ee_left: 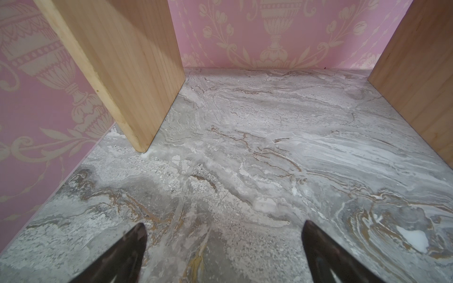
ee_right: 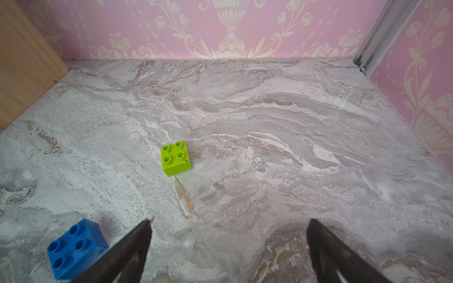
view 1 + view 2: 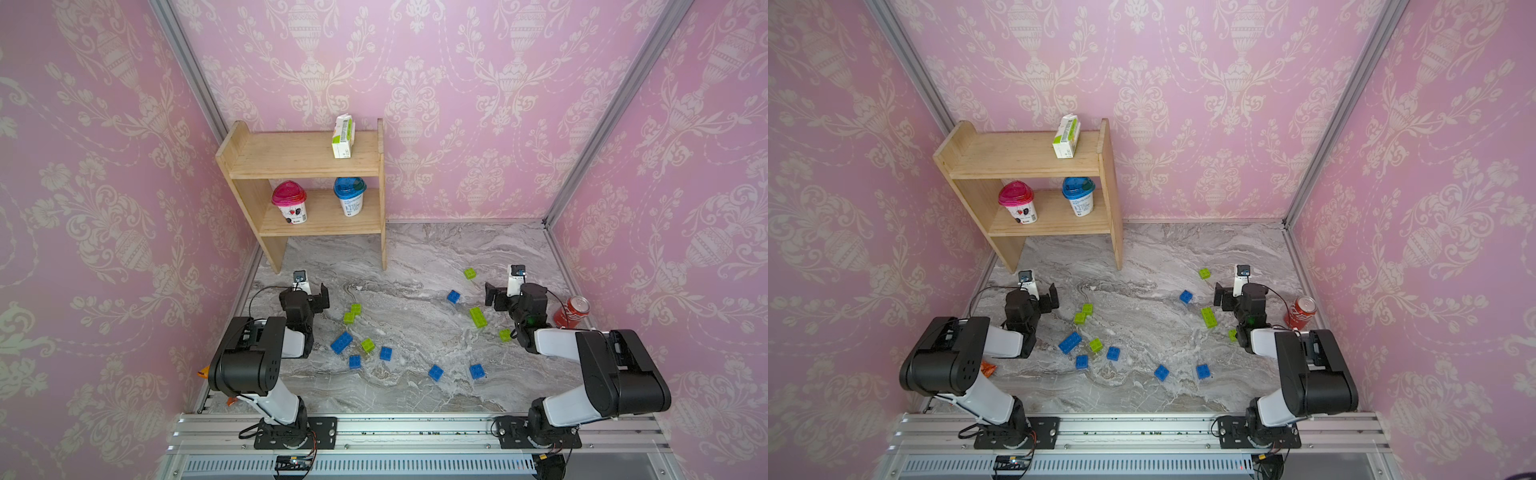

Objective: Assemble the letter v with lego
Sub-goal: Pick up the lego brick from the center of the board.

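Soft even daylight, faint shadows, wide-angle bending at edges.

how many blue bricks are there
6 blue bricks: one long and two square left of centre; two near the front; one farther back right. Arms may hide more.

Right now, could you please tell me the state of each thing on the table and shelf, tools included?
Left tool: open, empty.
Right tool: open, empty.
Bricks: scattered on the table, no V yet.
Soda can: upright, on the table.
Carton: lying on its side, on the top shelf.
Pink-lidded cup: lid on, lower shelf.
Blue-lidded cup: lid on, lower shelf.
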Robot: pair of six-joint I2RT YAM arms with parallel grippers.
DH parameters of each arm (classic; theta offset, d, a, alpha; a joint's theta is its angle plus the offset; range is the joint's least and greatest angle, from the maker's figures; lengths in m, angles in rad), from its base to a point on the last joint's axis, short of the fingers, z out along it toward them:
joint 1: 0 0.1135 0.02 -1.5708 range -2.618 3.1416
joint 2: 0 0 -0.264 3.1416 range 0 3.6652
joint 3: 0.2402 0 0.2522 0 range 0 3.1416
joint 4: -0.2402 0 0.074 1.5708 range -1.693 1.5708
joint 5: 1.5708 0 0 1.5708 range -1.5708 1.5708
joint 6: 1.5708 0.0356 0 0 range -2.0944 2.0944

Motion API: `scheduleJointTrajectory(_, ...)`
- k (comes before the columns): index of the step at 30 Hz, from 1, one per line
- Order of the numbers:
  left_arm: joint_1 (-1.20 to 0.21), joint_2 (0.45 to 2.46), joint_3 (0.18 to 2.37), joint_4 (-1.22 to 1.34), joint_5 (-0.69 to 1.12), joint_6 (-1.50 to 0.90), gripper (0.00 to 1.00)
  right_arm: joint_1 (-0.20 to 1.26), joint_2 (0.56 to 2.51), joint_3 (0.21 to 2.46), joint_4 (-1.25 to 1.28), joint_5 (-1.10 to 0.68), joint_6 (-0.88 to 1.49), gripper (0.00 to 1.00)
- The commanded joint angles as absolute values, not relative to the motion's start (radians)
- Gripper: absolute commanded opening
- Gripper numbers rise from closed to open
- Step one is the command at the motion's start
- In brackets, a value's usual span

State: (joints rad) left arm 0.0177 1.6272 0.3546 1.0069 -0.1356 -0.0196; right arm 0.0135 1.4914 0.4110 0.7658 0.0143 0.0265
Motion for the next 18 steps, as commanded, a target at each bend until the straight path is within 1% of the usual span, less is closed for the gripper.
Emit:
scheduleJointTrajectory(1, 0.026, 1.632, 0.362, 0.994, -0.107, -0.026, 0.99, 0.015, 1.5, 0.41, 0.779, 0.008, 0.032, 1.0)
scheduleJointTrajectory(2, 0.025, 1.632, 0.363, 0.997, -0.108, -0.026, 0.98, 0.016, 1.492, 0.415, 0.77, 0.034, 0.042, 1.0)
scheduleJointTrajectory(3, 0.024, 1.618, 0.371, 0.974, -0.128, -0.027, 0.98, 0.015, 1.458, 0.44, 0.693, 0.07, 0.056, 1.0)
scheduleJointTrajectory(4, 0.024, 1.576, 0.385, 0.912, -0.149, -0.029, 0.97, 0.015, 1.406, 0.492, 0.539, 0.098, 0.074, 1.0)
scheduleJointTrajectory(6, 0.012, 1.458, 0.442, 0.705, -0.196, -0.029, 0.98, 0.019, 1.309, 0.673, 0.078, 0.125, 0.122, 1.0)
scheduleJointTrajectory(7, -0.004, 1.395, 0.477, 0.601, -0.248, -0.03, 0.98, 0.025, 1.279, 0.745, -0.102, 0.154, 0.158, 1.0)
scheduleJointTrajectory(10, -0.061, 1.268, 0.597, 0.28, -0.357, -0.079, 0.98, 0.035, 1.215, 0.902, -0.582, 0.198, 0.245, 1.0)
scheduleJointTrajectory(11, -0.083, 1.243, 0.626, 0.204, -0.376, -0.096, 0.98, 0.037, 1.211, 0.936, -0.699, 0.207, 0.267, 1.0)
scheduleJointTrajectory(14, -0.164, 1.187, 0.683, 0.043, -0.426, -0.126, 0.97, 0.04, 1.214, 0.972, -0.942, 0.177, 0.304, 1.0)
scheduleJointTrajectory(15, -0.18, 1.177, 0.706, -0.013, -0.427, -0.14, 0.96, 0.039, 1.213, 0.968, -0.962, 0.169, 0.335, 0.97)
scheduleJointTrajectory(16, -0.191, 1.17, 0.724, -0.059, -0.423, -0.159, 0.96, 0.041, 1.211, 0.957, -0.947, 0.123, 0.328, 0.94)
scheduleJointTrajectory(17, -0.201, 1.162, 0.741, -0.1, -0.413, -0.174, 0.95, 0.038, 1.228, 0.956, -0.946, 0.07, 0.326, 0.93)
scheduleJointTrajectory(18, -0.209, 1.149, 0.765, -0.136, -0.397, -0.193, 0.94, 0.034, 1.27, 0.97, -0.965, 0.062, 0.338, 0.92)
